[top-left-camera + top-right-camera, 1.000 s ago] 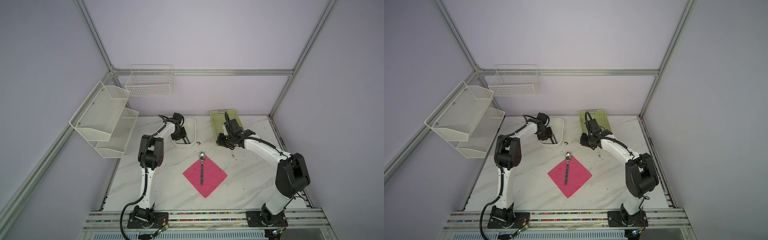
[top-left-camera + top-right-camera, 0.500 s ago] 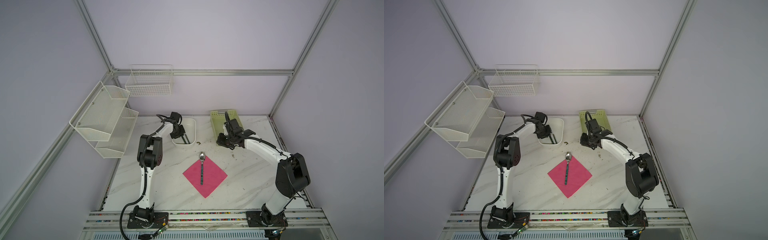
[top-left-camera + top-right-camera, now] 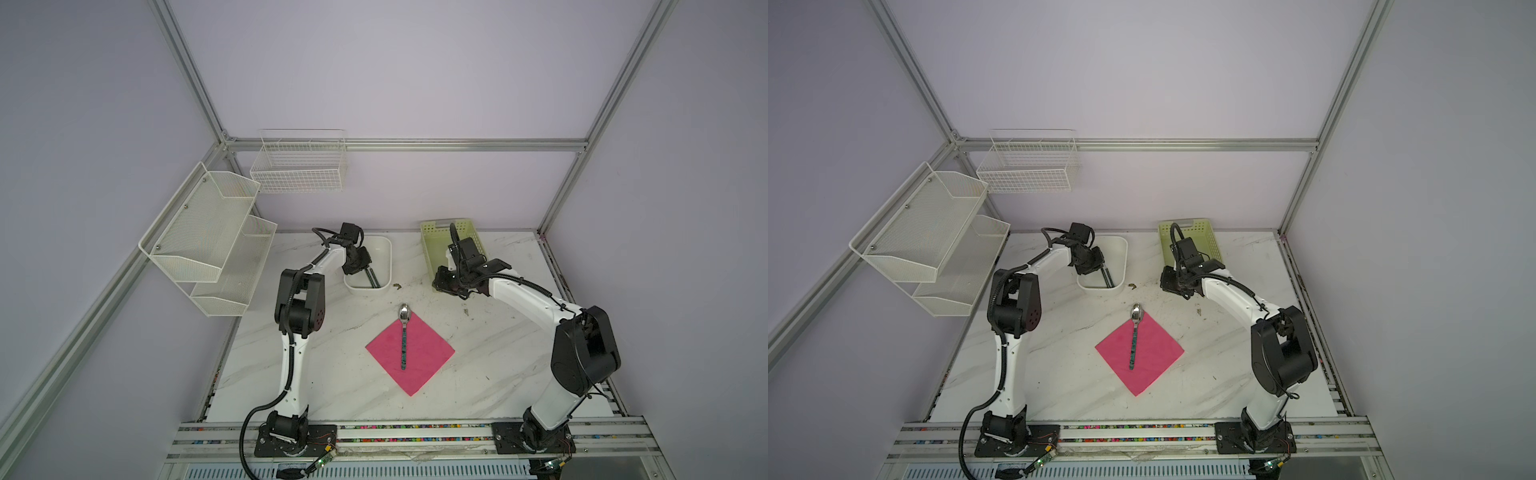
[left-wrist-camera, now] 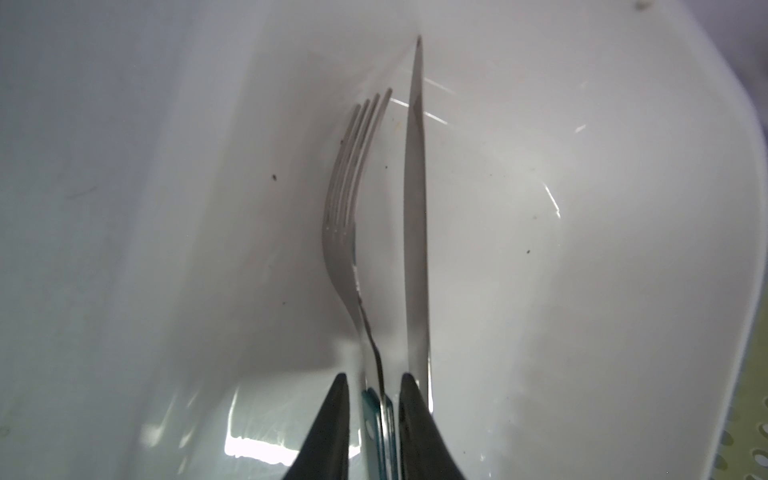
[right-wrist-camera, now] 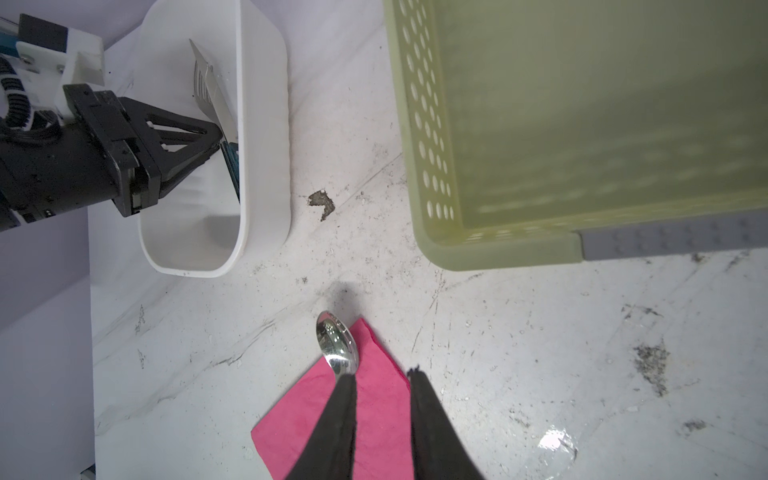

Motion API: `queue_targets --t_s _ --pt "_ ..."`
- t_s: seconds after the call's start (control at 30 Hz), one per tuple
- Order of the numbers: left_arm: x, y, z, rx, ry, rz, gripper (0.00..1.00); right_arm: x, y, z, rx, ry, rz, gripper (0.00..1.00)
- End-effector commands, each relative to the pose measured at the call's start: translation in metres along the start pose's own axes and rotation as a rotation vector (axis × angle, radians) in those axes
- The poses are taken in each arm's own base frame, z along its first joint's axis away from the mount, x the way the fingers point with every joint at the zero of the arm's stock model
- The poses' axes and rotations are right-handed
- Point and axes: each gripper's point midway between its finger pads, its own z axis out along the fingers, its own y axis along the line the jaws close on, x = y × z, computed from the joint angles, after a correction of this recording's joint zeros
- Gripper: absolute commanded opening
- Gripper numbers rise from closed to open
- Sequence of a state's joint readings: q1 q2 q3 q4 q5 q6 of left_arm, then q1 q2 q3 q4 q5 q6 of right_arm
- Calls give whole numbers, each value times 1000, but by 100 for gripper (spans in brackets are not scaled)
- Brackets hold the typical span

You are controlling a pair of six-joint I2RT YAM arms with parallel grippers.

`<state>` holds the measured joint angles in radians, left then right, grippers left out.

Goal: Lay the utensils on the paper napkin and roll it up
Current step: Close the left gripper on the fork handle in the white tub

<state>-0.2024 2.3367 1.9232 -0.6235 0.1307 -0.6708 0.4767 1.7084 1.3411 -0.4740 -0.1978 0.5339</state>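
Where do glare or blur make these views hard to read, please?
Left wrist view: fork and knife are sharp, but a blown-out glare patch sits on the white bin floor. Right wrist view: the green basket interior is out of focus, and the spoon bowl mirrors highlights. Both top views: evenly lit, no harsh shadows.

L arm (image 3: 292,365) stretched fwd, L tool (image 4: 373,376) part open around fork (image 4: 345,199) handle, R arm (image 3: 524,296) bent inward, R tool (image 5: 381,374) jaws slightly apart

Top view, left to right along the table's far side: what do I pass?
White mesh two-tier wall shelf → white oval plastic tub → pale green perforated plastic basket.
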Motion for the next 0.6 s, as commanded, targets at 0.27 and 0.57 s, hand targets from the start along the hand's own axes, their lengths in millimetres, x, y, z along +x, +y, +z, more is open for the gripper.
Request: queue_targets --t_s 0.27,0.57 --pt "2 -1 1 -16 14 3 25 -4 -1 -8 0 -24 5 27" --pt "16 8 4 -144 32 76 25 -3 -2 -6 -1 -20 3 26"
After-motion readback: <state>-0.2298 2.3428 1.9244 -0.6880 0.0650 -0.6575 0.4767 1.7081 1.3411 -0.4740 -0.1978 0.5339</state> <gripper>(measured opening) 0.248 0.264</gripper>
